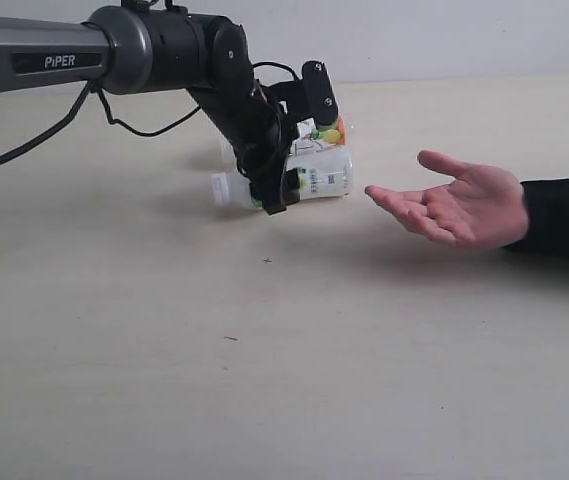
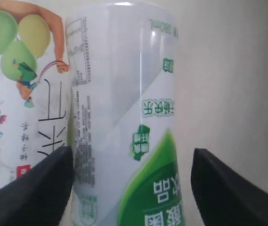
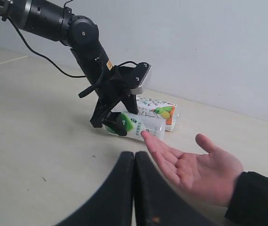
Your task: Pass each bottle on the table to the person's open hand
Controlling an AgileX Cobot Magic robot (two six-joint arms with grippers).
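The clear bottle with the green-white label (image 1: pixel 322 178) lies on its side on the table (image 1: pixel 264 380), its white cap (image 1: pixel 222 188) pointing left. My left gripper (image 1: pixel 288 186) is open and straddles its body; in the left wrist view the bottle (image 2: pixel 124 117) fills the space between the black fingers (image 2: pixel 35 188), with a small gap at the other finger. The bottle with the white fruit-print label (image 1: pixel 326 130) lies just behind it. The person's open hand (image 1: pixel 459 205) waits palm up to the right. My right gripper (image 3: pixel 134 162) is shut and empty. The yellow and red-capped bottles are out of view.
The person's dark sleeve (image 1: pixel 564 215) rests at the right edge of the table. The left arm's black cable (image 1: pixel 34 140) hangs over the left side. A pale wall (image 3: pixel 195 42) stands behind the table.
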